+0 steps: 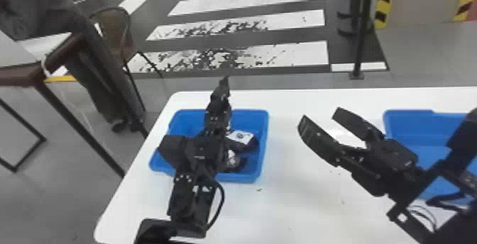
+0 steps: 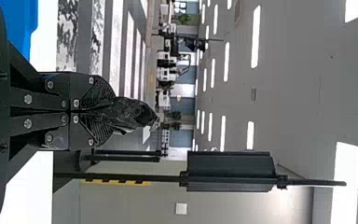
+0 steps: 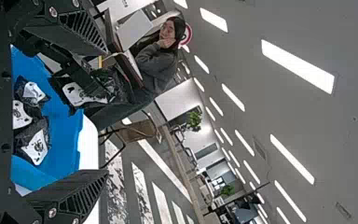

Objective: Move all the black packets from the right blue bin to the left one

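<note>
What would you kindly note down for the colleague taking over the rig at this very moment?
Left claw: shut on a black packet, raised by the left blue bin.
Right claw: open and unladen, over the white table between the bins.
Done: at least three more black packets lie in the left bin.
Remaining: likely release the held packet there, then check the right blue bin, partly hidden by the right arm.

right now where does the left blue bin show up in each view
Head view: the left blue bin is left of centre, mostly just below mid-height.
Left wrist view: the bin is cut off at the upper left corner.
Right wrist view: the bin is at the left, with black packets in it.
Shared landmark: the white floor stripes.
</note>
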Available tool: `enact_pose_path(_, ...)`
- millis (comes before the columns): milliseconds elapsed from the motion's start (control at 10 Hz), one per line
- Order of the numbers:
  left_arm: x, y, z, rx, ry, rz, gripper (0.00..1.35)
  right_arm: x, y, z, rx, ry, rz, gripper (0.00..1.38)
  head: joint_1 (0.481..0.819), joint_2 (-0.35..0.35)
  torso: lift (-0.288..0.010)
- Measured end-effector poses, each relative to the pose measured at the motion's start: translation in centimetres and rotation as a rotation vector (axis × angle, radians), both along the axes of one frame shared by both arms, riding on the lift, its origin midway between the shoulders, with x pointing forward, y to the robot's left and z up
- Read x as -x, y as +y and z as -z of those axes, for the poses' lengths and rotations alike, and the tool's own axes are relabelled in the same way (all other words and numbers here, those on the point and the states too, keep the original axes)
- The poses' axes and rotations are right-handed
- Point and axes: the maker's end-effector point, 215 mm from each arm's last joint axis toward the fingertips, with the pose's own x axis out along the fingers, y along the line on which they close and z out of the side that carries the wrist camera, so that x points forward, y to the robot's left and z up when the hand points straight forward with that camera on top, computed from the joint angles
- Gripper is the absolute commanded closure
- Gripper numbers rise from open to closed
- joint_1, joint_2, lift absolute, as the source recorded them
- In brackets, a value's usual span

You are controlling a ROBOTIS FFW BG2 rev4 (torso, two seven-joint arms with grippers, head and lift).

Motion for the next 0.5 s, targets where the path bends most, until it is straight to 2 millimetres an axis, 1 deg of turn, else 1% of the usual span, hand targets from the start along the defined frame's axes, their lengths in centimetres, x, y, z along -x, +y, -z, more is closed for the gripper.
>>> enact_pose_path(100,-0.3,0.8,0.5,-0.045,0.002,-0.032,0.86,-0.1,-0.1,0.0,-0.001,0.0,0.002,0.13,0.695,0.303,-0.14)
enact_pose_path(200,-0.7,1.5,1.8,-0.068,0.031,-0.049,0.3,-0.1,-0.2,-0.1,-0.002,0.0,0.004,0.13,0.695,0.306,-0.14)
enact_pose_path(300,-0.8,1.9,3.5,-0.046,0.078,-0.055,0.01,-0.1,-0.3,-0.1,-0.003,-0.001,0.006,0.13,0.695,0.31,-0.14)
enact_pose_path(400,-0.7,2.0,4.1,-0.027,0.094,-0.057,0.12,-0.2,-0.5,-0.1,-0.003,-0.001,0.009,0.13,0.695,0.311,-0.14)
enact_pose_path(500,-0.6,1.9,3.8,-0.023,0.081,-0.054,0.21,-0.2,-0.6,-0.1,-0.004,0.0,0.011,0.13,0.695,0.309,-0.14)
